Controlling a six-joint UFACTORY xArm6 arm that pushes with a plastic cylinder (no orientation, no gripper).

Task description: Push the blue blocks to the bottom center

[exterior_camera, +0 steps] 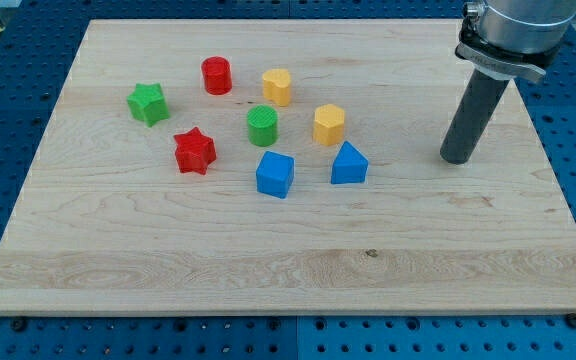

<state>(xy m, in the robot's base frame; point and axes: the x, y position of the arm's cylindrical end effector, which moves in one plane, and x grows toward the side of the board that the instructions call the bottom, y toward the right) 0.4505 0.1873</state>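
Note:
A blue cube and a blue triangular block sit side by side near the middle of the wooden board. My tip rests on the board at the view's right, well to the right of the blue triangular block and touching no block. The rod rises from it towards the view's top right.
Above the blue blocks stand a green cylinder, a yellow hexagonal block, a yellow heart-shaped block and a red cylinder. A red star and a green star lie to the left.

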